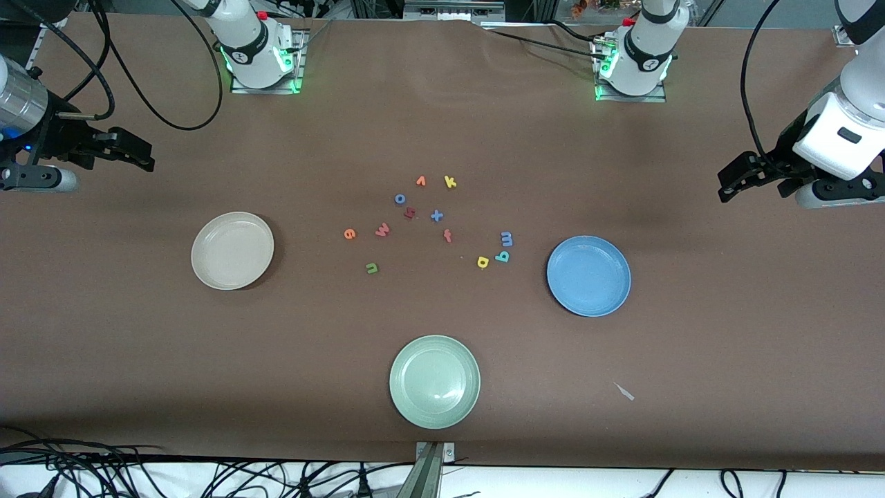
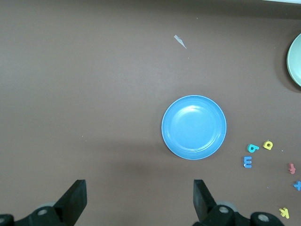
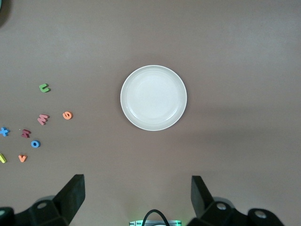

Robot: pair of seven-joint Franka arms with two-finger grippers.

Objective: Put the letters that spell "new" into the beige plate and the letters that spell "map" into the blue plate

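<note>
We see the green n (image 1: 372,268) flat on the desk (image 1: 442,104). It looks light and soft; we'd pinch its thin edges. Left tool (image 2: 138,197) and right tool (image 3: 136,195) wait wide open, empty.

A robotics lab: two arm bases (image 1: 259,52) bolted to a brown-covered table (image 1: 691,387), loose cables (image 1: 138,477) along its near edge.

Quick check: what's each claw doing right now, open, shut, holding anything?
Left claw: open, empty, raised at the left arm's end of the table.
Right claw: open, empty, raised at the right arm's end of the table.
</note>
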